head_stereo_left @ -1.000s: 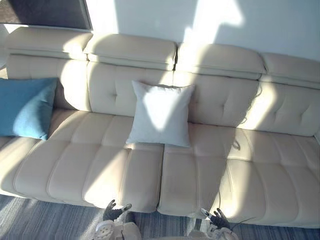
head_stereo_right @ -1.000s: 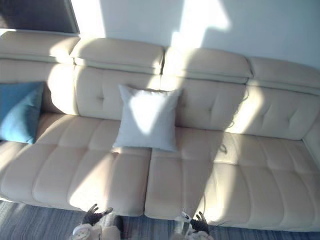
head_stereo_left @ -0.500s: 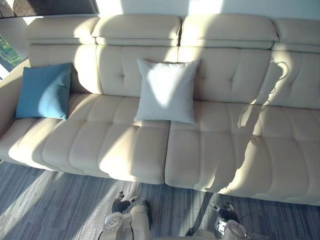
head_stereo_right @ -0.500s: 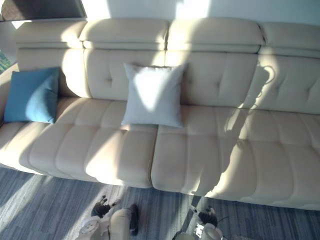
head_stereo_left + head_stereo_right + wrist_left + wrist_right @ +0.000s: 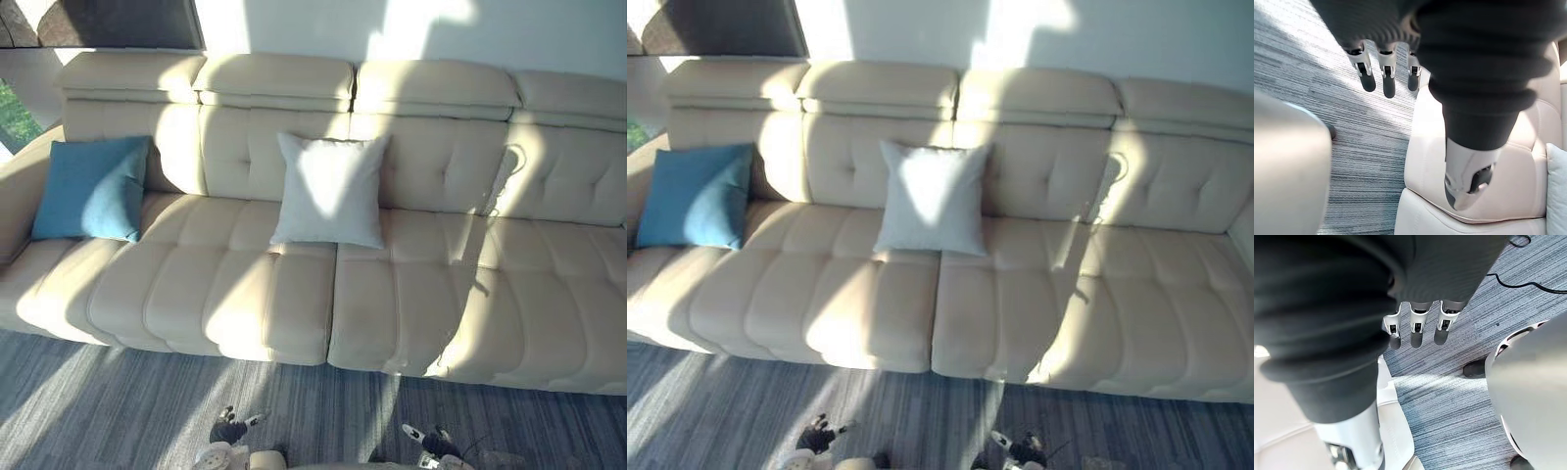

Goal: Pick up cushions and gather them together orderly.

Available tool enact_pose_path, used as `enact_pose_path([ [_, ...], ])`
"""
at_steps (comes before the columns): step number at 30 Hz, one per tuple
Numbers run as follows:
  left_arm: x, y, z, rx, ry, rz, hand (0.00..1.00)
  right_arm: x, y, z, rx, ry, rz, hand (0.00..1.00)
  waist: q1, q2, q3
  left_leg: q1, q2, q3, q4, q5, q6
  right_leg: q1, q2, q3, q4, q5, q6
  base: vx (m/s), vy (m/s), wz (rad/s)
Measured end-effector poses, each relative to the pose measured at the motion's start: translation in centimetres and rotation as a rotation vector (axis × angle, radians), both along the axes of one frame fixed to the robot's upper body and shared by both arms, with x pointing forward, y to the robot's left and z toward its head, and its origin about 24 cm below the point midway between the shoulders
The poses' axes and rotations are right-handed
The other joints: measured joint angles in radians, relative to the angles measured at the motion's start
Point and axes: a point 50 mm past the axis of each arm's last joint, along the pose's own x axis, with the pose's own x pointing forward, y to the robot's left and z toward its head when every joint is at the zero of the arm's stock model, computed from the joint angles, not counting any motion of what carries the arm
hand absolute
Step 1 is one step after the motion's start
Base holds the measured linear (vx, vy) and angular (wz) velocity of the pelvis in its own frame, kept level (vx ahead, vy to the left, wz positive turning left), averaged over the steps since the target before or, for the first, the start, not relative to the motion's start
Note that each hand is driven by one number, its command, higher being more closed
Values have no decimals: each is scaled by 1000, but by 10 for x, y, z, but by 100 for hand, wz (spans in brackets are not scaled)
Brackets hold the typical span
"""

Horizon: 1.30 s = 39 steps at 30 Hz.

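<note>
Cushions, positions?
— White cushion upright against the backrest of the sofa, at the middle seam. Blue cushion propped at the sofa's left end, well apart from the white one.
— Hands?
— Left hand and right hand low over the grey floor in front of the sofa. Fingers straight, thumbs apart, nothing held.

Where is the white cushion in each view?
Left eye view: white cushion, centre, leaning on the sofa back.
Right eye view: cushion just left of centre.
Left wrist view: pale strip beside the seat, probably it.
Right wrist view: sofa front and floor.
Shared landmark: the sofa.
</note>
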Motion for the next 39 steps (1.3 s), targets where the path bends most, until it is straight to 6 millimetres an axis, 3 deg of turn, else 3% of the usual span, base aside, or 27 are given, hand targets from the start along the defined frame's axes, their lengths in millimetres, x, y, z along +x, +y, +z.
enact_pose_path([
  [15,-3,3,-2,3,19,-1,0,-12,-4,-4,-3,57,-5,0,-8,-21,-2,91,1,-36,-72,19,-3,73,21,26,-66,27,-5,14,-7,-6],
  [19,6,-1,0,-13,-4,-16,0,0,-6,-1,-10,27,-6,0,-6,-17,39,53,12,-24,23,-35,-5,35,29,80,-32,28,-9,-48,22,-38],
  [20,9,-3,1,-15,-10,-24,0,2,-5,-1,-11,21,-4,0,-6,-6,37,43,15,-20,30,-49,-4,17,33,97,-29,31,-9,-66,38,-55],
  [23,17,-4,3,-10,-26,-44,0,7,-2,2,-11,-8,1,0,-6,-19,51,17,24,45,43,-61,-3,-49,38,162,-11,42,-7,-50,40,-69],
  [25,25,-2,5,5,-41,-65,0,18,1,6,-14,-52,9,0,-7,-28,57,-26,56,137,102,-96,-1,-122,56,192,-3,85,-11,-58,16,-123],
  [27,32,-1,8,9,-62,-68,0,31,5,9,-11,-80,31,0,5,-19,55,-63,100,219,105,-95,2,-180,54,77,22,96,-60,-48,-50,-111],
  [28,40,-1,11,15,-87,-74,0,38,7,11,-12,-96,48,0,-1,-31,57,-66,115,269,121,-94,0,-208,13,-136,136,25,-88,17,-65,-111],
  [29,45,0,13,20,-97,-81,0,37,6,10,-12,-94,48,0,-1,-35,62,-65,128,310,164,-94,0,-205,-5,-212,178,1,-95,30,-34,-107],
  [30,46,2,14,27,-101,-81,0,37,6,11,-14,-95,49,0,-2,-39,65,-64,130,316,191,-96,2,-202,0,-218,185,6,-102,16,-55,-110],
  [31,47,2,14,23,-102,-78,0,37,2,11,-28,-86,68,0,-2,-34,83,-77,144,318,259,-109,20,-189,26,-206,177,42,-146,-64,-56,-130],
  [32,47,2,14,25,-101,-77,0,38,0,10,-37,-66,106,0,1,-27,79,-80,110,280,221,-144,50,-185,60,-160,103,103,-151,-71,-33,-176],
  [33,43,0,12,15,-89,-71,0,48,-9,14,-66,-76,126,0,17,27,72,-82,152,310,169,-86,74,-168,84,-196,83,98,-146,-72,34,-168],
  [34,41,2,12,20,-87,-64,0,54,-10,16,-76,-82,140,0,14,26,73,-64,165,357,165,-97,28,-179,17,-293,235,-6,-148,0,52,-153],
  [35,43,8,13,43,-82,-77,0,58,-8,17,-81,-80,170,0,8,1,74,-60,168,404,180,-95,25,-172,-86,-391,360,-89,-130,21,10,-112],
  [36,43,12,13,53,-79,-84,0,58,-6,16,-79,-77,178,0,12,-6,77,-58,175,426,189,-94,24,-154,-117,-427,368,-95,-119,25,-143,-118],
  [37,42,19,14,73,-73,-83,0,62,-2,16,-71,-76,189,0,15,-38,70,-59,195,469,215,-93,22,-107,-139,-449,307,-68,-55,12,-267,-110],
  [38,38,24,14,87,-55,-80,0,66,-1,17,-73,-87,199,0,10,-45,69,-58,221,491,244,-93,22,-71,-103,-400,220,-72,10,5,-330,-95],
  [39,36,25,12,88,-45,-79,0,67,-2,18,-76,-89,197,0,7,-42,72,-56,237,496,261,-93,22,-59,-82,-397,192,-80,2,7,-337,-78],
])
